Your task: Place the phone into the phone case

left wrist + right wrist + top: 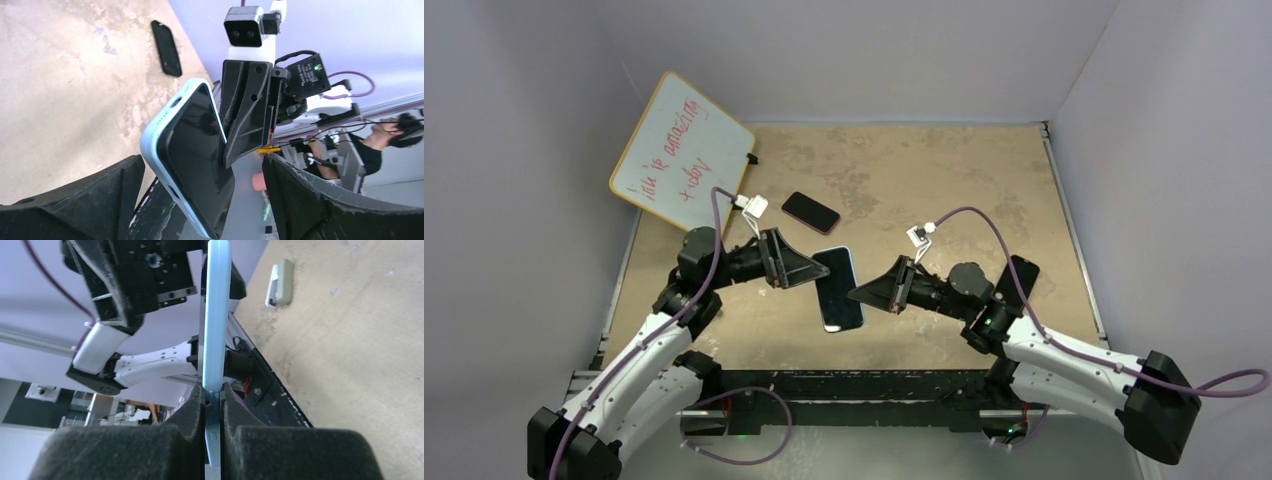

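1. held phone (837, 290) — pale blue shell, glossy black face.
2. left gripper (819, 268) and right gripper (856, 294): matte black.
3. left arm (639, 360) and right arm (1064, 360): white links, black joints; purple cable (984, 222) on each.
4. red-rimmed slab (810, 212), 12 o'clock of the phone: black face, red edge.
5. black slab (1021, 277), 3 o'clock of the phone: black all over.
6. whiteboard (682, 153), 11 o'clock: white, red handwriting, light wood-tone frame.
7. table (924, 170) — tan, mottled with darker brown blotches.
8. walls (874, 50): pale lavender, plain.

Light-blue phone (838, 288), dark screen up, hangs roughly level in mid-air.
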Robot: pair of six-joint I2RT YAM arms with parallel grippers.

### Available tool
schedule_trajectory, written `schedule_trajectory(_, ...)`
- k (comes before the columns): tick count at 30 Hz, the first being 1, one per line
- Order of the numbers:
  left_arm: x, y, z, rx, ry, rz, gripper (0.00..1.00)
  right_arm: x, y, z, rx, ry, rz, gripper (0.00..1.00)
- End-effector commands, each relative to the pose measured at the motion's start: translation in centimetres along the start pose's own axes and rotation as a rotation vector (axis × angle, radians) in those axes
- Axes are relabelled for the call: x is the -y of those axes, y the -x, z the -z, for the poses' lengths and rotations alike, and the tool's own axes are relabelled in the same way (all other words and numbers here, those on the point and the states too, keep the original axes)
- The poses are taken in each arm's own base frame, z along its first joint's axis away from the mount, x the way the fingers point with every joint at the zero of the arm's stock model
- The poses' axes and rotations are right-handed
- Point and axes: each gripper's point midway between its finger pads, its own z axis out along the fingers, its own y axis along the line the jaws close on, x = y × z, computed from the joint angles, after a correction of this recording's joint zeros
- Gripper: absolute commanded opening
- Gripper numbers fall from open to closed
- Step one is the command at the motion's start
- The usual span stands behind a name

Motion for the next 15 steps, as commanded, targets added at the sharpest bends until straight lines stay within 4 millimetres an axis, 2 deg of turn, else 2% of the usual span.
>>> schedule_trajectory(1, 3.1, 1.3, 0.0, 0.051, -0.14, -0.005, 0.93, -6.2, 1.4, 1.1, 0.041, 0.235, 0.052, 0.0)
schedule_trajectory(5, 2.8, 1.1, -0.2, 0.036, -0.138, 0.005, 0.92, -6.6, 1.0, 1.1, 0.013, 0.263, 0.035, 0.0)
schedule_trajectory(9, 3.5, 1.4, 0.0, 0.053, -0.162, 0.003, 0.83, -7.0, 1.3, 1.0, 0.024, 0.288, 0.022, 0.0)
schedule_trajectory(12, 4.4, 1.7, 0.4, 0.091, -0.199, 0.01, 0.7, -6.6, 1.1, 1.0, 0.021, 0.279, 0.006, 0.0)
schedule_trajectory(15, 4.7, 1.8, 0.8, 0.127, -0.237, 0.05, 0.47, -5.9, 0.9, 1.2, 0.029, 0.259, -0.008, 0.0)
